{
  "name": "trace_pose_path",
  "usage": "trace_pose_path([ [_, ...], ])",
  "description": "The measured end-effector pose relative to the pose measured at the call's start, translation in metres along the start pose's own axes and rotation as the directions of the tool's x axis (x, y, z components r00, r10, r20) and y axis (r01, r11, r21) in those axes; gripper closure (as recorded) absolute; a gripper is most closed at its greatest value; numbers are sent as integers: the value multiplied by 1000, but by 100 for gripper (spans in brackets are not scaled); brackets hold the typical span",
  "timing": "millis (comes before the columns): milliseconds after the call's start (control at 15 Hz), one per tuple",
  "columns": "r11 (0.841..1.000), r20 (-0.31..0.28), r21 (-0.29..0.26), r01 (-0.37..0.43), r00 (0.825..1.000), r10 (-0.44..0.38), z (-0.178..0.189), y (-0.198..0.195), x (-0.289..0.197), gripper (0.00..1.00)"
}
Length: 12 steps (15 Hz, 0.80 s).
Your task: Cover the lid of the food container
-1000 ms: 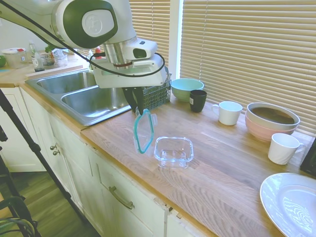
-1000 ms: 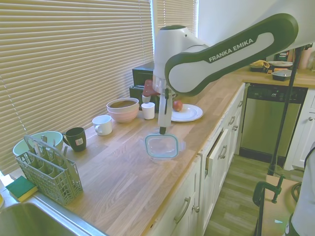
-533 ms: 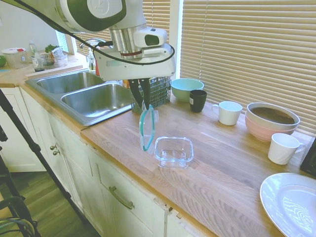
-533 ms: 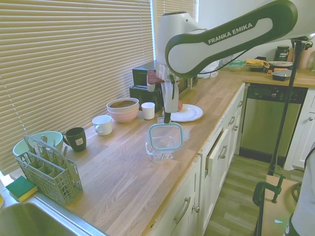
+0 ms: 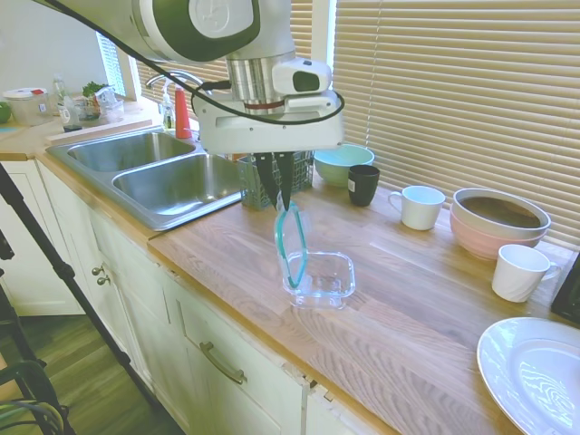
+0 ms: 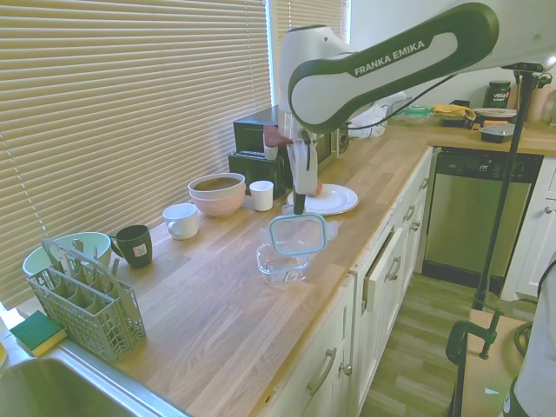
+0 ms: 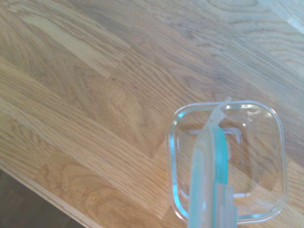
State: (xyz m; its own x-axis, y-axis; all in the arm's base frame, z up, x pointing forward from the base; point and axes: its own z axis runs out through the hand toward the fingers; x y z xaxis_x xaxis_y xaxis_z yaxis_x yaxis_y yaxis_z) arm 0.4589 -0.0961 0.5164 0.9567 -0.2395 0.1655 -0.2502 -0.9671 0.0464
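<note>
The clear lid (image 5: 291, 245) with a teal rim hangs on edge from my gripper (image 5: 282, 205), which is shut on its top edge. It sits just above the near-left side of the food container (image 5: 323, 278), a small clear rounded-square box on the wooden counter. From the other side, the lid (image 6: 297, 235) hangs tilted over the food container (image 6: 280, 263) below the gripper (image 6: 298, 208). In the wrist view the lid (image 7: 209, 183) is seen edge-on across the open food container (image 7: 259, 161).
A grey cutlery basket (image 5: 265, 177), teal bowl (image 5: 340, 163), black mug (image 5: 363, 184), white cups (image 5: 421, 207), stacked pink bowls (image 5: 497, 221) and a white plate (image 5: 535, 372) stand along the counter. The sink (image 5: 154, 172) lies to the left. The counter's front edge is close to the container.
The gripper has carried the hanging lid sideways toward the container, from beside its left side to right over it. The container has not moved.
</note>
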Motion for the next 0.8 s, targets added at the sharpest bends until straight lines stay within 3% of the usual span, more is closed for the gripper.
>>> trace_pose_path([
  [800,999,-27,10,37,999,-37,-29,-1,-34,100],
])
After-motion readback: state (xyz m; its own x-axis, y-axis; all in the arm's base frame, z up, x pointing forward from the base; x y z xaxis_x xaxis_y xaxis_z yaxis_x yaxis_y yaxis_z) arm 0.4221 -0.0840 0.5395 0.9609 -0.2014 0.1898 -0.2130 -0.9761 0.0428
